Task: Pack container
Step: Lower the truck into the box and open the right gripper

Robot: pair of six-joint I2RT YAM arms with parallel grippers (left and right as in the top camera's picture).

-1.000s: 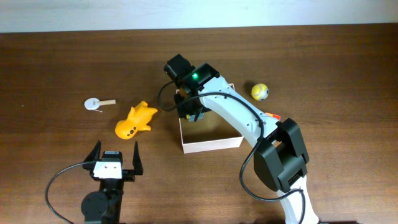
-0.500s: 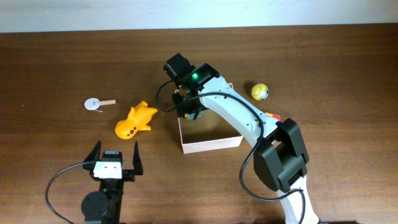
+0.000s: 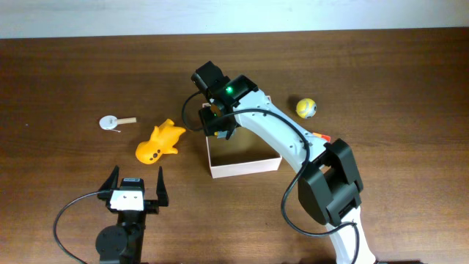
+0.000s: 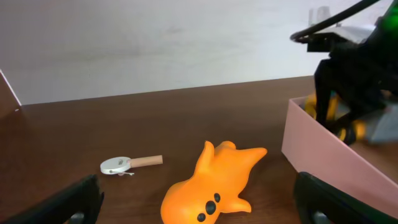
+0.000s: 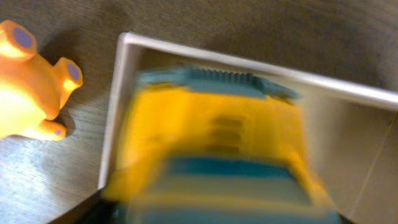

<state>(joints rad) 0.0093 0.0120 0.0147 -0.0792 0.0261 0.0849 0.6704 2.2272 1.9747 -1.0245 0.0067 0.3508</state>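
At the far left of the dark wooden table [image 3: 58, 73] lies a small white disc with a short wooden handle [image 3: 116, 121] [image 4: 129, 163]. At about 5 o'clock from it, near the table's front edge, is the left gripper [image 3: 135, 188]. Its two black fingers [image 4: 73, 200] are spread wide apart with nothing between them. At 1 o'clock from that gripper, and at 4 o'clock from the disc, an orange animal toy [image 3: 160, 143] [image 4: 216, 184] lies on its side with dark spots on its head end. It is near the container's left wall but apart from it. The right gripper [image 3: 218, 125] hangs over the container's far-left corner, at about 2 o'clock from the orange toy. A yellow and blue toy [image 5: 217, 149] fills its wrist view as a blur, and no finger shows against it, so I cannot tell whether the claw is clamped on it or apart. The container [image 3: 245, 168] [image 4: 323, 155] [image 5: 114, 137] sits flat at the table's centre, open side up, with white walls and a tan inside. The white right arm [image 3: 282, 136] crosses above its right side. At 3 o'clock from the container a small orange-red piece [image 3: 320, 137] peeks out beside the arm, too hidden to name. At 2 o'clock a yellow ball [image 3: 306, 108] rests on the table, well apart from the container.
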